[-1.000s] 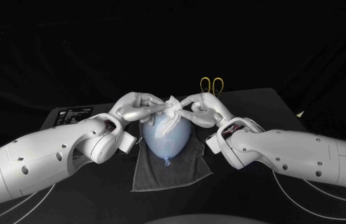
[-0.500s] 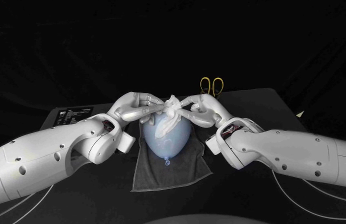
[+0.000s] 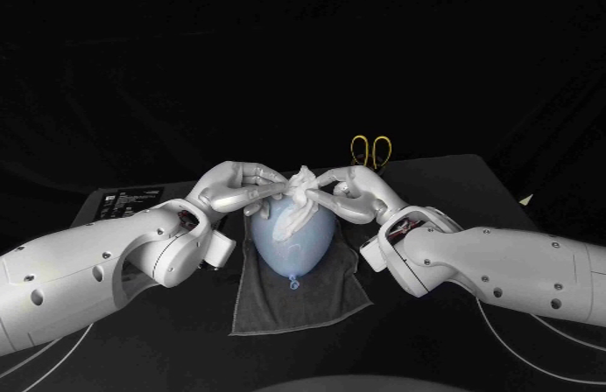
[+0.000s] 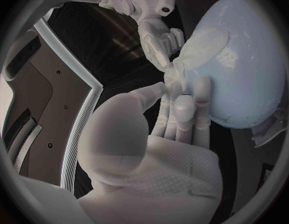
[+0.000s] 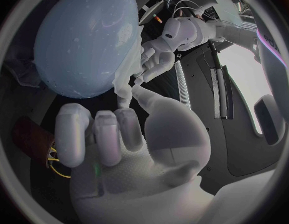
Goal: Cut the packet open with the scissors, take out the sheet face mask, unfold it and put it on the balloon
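The left hand [image 3: 240, 186] and right hand [image 3: 357, 191] each pinched the bunched mask [image 3: 300, 189]; uneven pulling could tear it or roll the balloon [image 3: 291, 243] beneath the fingers.

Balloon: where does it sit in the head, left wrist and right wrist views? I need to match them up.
Head view: balloon at centre, on the grey towel, between the left hand and right hand.
Left wrist view: balloon just beyond the left hand's fingertips.
Right wrist view: balloon just beyond the right hand's fingertips.
Shared landmark: the white sheet mask, pinched by both hands against the balloon.
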Available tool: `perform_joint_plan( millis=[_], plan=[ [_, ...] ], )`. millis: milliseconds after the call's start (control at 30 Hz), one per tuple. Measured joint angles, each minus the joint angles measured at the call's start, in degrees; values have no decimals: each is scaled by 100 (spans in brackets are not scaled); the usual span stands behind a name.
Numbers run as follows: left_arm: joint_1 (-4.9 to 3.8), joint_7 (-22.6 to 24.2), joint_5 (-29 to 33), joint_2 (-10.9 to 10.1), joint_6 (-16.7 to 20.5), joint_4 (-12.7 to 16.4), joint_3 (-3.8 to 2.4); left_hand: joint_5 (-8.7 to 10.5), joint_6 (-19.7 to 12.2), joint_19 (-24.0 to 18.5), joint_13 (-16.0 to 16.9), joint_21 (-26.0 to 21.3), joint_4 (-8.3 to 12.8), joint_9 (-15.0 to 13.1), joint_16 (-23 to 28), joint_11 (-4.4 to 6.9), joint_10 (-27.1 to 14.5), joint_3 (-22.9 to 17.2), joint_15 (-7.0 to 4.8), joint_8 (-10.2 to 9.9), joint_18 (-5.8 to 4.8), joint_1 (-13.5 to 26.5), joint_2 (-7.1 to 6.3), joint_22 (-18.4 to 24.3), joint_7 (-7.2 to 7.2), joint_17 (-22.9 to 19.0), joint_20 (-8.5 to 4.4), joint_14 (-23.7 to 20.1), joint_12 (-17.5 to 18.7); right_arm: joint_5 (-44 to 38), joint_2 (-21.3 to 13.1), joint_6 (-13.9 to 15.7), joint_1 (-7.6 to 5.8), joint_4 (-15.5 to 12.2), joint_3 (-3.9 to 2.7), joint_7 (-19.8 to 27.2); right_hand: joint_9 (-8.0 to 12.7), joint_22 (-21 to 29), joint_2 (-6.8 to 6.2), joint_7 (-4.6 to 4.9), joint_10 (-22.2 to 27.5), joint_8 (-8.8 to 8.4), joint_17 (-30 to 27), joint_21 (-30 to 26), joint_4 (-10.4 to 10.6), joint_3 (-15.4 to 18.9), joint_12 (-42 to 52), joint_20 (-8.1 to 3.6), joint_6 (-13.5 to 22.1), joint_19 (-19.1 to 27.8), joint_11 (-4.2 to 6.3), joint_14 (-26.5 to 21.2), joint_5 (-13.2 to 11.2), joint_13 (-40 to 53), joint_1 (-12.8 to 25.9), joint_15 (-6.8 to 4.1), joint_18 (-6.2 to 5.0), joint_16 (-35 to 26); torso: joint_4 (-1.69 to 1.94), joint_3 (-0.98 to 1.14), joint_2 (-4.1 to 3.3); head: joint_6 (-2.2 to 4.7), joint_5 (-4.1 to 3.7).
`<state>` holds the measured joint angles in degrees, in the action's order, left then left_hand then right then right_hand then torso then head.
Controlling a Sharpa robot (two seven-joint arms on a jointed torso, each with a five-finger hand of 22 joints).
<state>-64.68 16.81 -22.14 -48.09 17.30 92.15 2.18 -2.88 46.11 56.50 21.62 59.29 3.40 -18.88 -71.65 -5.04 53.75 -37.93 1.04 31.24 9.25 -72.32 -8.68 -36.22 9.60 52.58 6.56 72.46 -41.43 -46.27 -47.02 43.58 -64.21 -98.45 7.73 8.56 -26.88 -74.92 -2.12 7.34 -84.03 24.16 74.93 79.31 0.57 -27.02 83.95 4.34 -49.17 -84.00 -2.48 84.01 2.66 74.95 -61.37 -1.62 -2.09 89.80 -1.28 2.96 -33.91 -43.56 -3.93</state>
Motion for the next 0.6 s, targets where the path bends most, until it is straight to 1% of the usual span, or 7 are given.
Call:
perform_joint_plan(
  millis=[67,200,267,333,400,533,600],
  plan=[
    [0,1,10,-2,0,1,0,0,0,0,-10,0,0,7,0,0,0,0,0,0,0,-28,28,0,0,-6,0,0,0,19,1,0,0,2,0,4,10,0,2,-17,0,-34,-1,0,16,16,-1,0,-62,0,0,0,0,0,-2,0,0,0,1,0,1,-3,1],
    [0,1,24,-6,-1,5,0,0,0,0,-22,0,1,13,0,0,0,-1,0,0,-1,-30,30,0,0,-7,0,0,0,61,7,2,0,6,-1,13,21,-1,90,-41,0,-57,-2,1,23,23,31,0,-143,0,0,0,0,-1,-139,0,0,0,2,-1,1,-4,-3],
    [0,1,32,-8,-2,6,0,0,0,0,-35,0,25,20,0,0,0,-26,0,0,-1,-52,52,0,0,-7,0,0,23,75,12,3,0,8,-1,15,21,-2,210,-89,0,-67,-3,25,-67,-67,31,0,-193,1,0,0,0,-2,-400,0,0,0,2,-1,0,-4,-4],
    [0,2,41,-10,-3,8,0,0,0,0,-42,0,25,23,0,0,0,-25,0,0,-2,-85,40,0,-1,-7,0,0,22,95,16,6,0,10,-1,17,23,-2,368,-107,8,-75,-2,49,-258,-258,48,1,-254,1,17,0,-2,-3,-703,0,0,-1,2,-1,-1,-4,-7],
    [0,2,48,-11,-4,8,0,0,0,0,-45,0,25,26,0,0,0,-25,0,0,-2,-98,54,0,0,-7,0,0,23,113,20,9,0,12,-1,20,23,-3,484,-100,1,-109,-2,90,-396,-431,91,1,-293,1,44,-1,-16,-5,-818,0,0,-2,3,-1,0,-4,-8],
    [0,2,56,-13,-7,9,1,0,0,10,-55,0,35,31,0,0,0,-35,0,0,-2,-99,54,-11,-1,-7,-4,0,23,166,22,18,0,18,-1,43,18,-2,514,-90,1,-77,-1,161,-508,-621,177,1,-423,1,43,-8,-21,-5,-848,9,0,-4,3,-2,0,-3,-10],
    [0,2,59,-14,-8,9,1,0,0,44,-61,0,65,35,0,0,0,-33,0,0,-3,-126,82,-22,-1,-7,0,0,22,198,22,31,0,19,-1,72,18,-2,513,-62,11,-43,-1,245,-515,-629,290,1,-461,1,96,-9,-6,-4,-847,-17,0,-5,3,-2,0,-2,-10]
  ],
)
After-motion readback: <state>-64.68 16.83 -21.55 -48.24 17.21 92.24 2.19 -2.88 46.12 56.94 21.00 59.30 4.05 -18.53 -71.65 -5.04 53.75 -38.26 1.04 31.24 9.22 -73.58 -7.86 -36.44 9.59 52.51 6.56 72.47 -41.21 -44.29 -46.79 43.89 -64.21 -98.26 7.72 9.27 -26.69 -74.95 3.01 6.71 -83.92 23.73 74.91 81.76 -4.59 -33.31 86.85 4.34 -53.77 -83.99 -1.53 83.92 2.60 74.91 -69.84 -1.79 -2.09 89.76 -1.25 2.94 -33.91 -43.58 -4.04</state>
